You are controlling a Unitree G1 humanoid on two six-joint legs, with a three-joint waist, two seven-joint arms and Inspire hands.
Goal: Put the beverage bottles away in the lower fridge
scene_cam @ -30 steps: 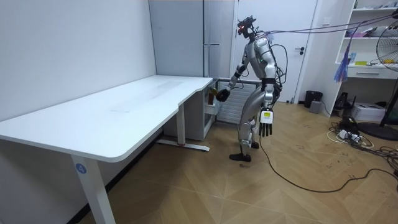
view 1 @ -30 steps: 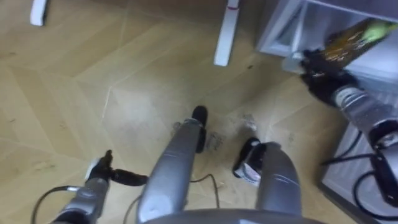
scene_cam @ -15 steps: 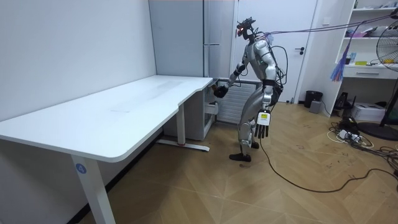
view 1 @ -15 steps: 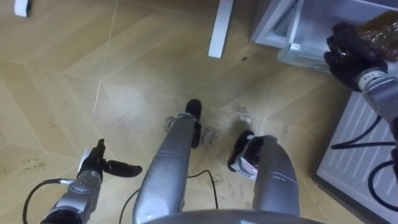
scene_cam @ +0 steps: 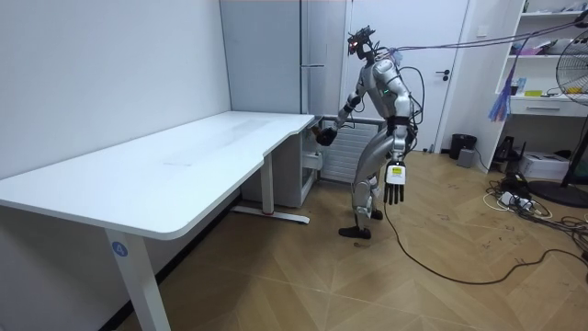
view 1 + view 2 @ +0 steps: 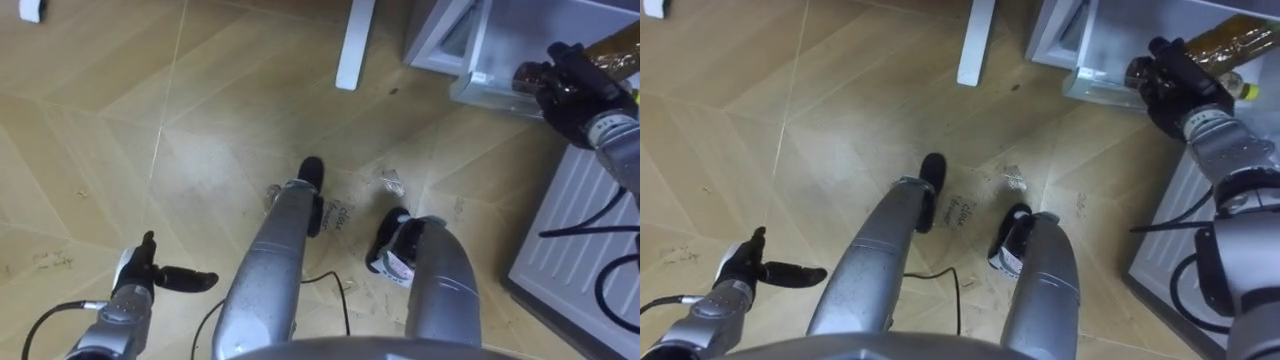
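An amber drink bottle [image 6: 615, 48] lies slanted in my right hand [image 6: 572, 98], whose fingers are curled round it at the upper right. It hangs just in front of the open lower fridge [image 6: 478, 55], over its pulled-out drawer. In the right eye view the bottle [image 6: 1228, 40] and right hand [image 6: 1175, 82] sit the same way. My left hand [image 6: 150, 280] hangs low at the lower left over the floor, fingers straight and holding nothing. In the room view I stand bent forward at the grey fridge [image 5: 322, 64], right hand [image 5: 324, 135] reaching to it, left hand [image 5: 394, 180] hanging down.
A ribbed white radiator stands at the right beside my leg. A white desk leg [image 6: 352, 45] rises just left of the fridge. The long white desk [image 5: 184, 165] runs toward the room view's left. Wooden floor lies below.
My right hand has risen a little with the bottle, closer to the fridge opening. The left arm has swung slightly back. The eye view itself has shifted.
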